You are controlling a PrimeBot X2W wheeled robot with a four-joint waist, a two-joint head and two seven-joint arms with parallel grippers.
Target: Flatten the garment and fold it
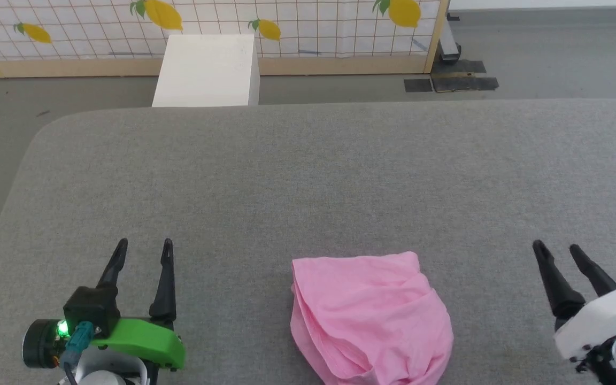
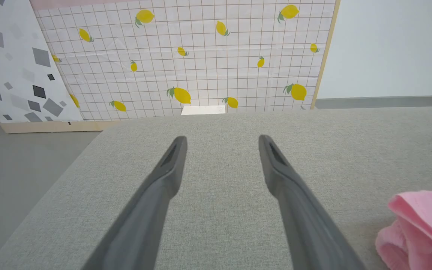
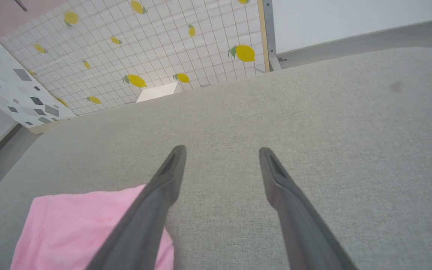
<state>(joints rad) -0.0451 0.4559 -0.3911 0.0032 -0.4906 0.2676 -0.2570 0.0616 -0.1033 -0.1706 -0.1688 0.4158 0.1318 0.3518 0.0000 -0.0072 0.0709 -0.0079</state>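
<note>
While the left gripper sat at the near left, fingers spread wide with nothing between them, the right gripper matched it at the near right, just as wide and just as empty. Between them, touching neither, the pink garment lay bunched on the near side of the grey table. Past the far edge stood a white box.

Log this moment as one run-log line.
stage: no grasp yet | garment: bunched, not flat, on grey surface | left end effector: open, clear of garment | right end effector: open, clear of garment
</note>
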